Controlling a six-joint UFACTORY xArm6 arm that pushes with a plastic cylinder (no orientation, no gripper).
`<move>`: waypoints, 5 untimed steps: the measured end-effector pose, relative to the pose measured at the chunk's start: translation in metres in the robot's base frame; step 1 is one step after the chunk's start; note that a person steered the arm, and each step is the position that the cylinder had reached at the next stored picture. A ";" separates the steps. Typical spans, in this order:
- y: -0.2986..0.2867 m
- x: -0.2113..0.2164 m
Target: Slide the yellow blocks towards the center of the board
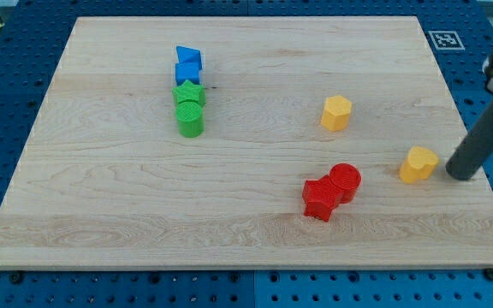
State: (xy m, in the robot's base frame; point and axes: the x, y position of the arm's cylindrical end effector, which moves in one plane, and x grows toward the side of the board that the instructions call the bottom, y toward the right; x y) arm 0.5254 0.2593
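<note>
Two yellow blocks lie on the right half of the wooden board [127,222]. A yellow hexagonal block [336,112] sits right of the board's middle. A second yellow block [419,163] of uneven shape lies near the right edge. My tip [462,174] rests on the board just to the right of this second yellow block, with a small gap between them. The dark rod slants up toward the view's upper right.
A red cylinder [345,180] touches a red star-like block [319,199] at lower centre-right. At upper left, two blue blocks [188,65] sit above a green star-like block [188,94] and a green cylinder [190,121], all in one column.
</note>
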 end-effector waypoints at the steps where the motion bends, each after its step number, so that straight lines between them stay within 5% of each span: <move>1: -0.005 0.004; 3: -0.071 0.001; 5: -0.061 0.007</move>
State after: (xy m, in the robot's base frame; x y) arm 0.5325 0.1983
